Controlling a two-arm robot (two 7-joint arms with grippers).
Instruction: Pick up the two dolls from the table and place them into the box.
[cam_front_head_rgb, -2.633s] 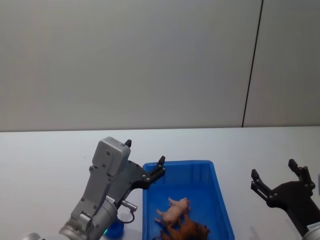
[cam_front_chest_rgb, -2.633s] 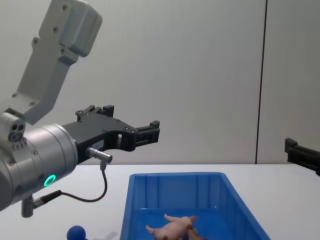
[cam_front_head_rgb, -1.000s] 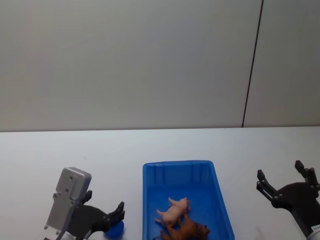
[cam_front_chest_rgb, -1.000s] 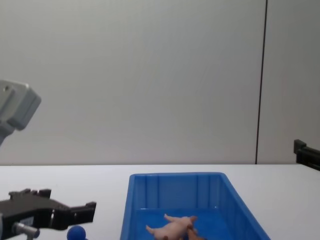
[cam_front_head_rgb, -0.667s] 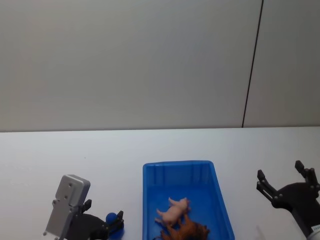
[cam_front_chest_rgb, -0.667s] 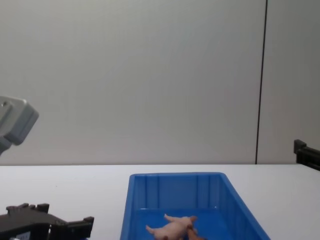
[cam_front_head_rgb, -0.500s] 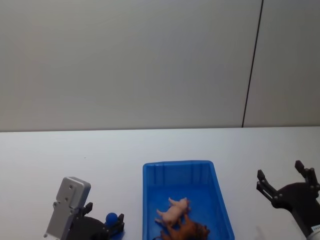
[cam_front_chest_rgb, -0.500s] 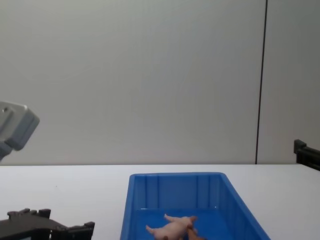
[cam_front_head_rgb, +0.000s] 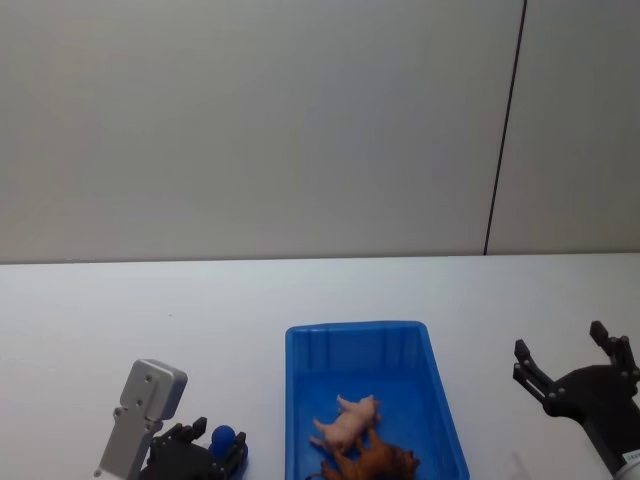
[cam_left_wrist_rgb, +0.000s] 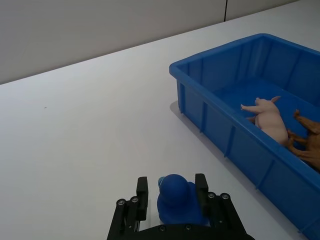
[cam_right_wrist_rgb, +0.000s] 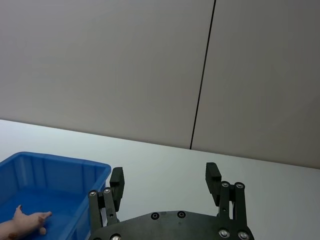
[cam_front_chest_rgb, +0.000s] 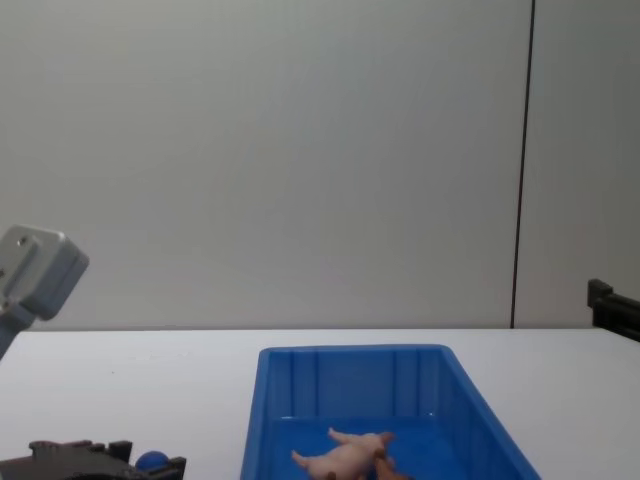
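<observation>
The blue doll (cam_left_wrist_rgb: 175, 201) is sitting on the table (cam_left_wrist_rgb: 90, 130) just beside the box (cam_left_wrist_rgb: 227, 137), and your left tool (cam_left_wrist_rgb: 172, 197) is straddling it with both fingers spread, not yet gripping. The doll is round, so if you close off-centre it could be squirting out or rolling away. The pink doll (cam_front_head_rgb: 345, 420) and lion (cam_front_head_rgb: 375, 463) are lying inside the box. Since 2.6 s ago, your left tool is coming down from beside the box's far corner. Your right tool (cam_front_head_rgb: 575, 370) is hanging released, well apart.
</observation>
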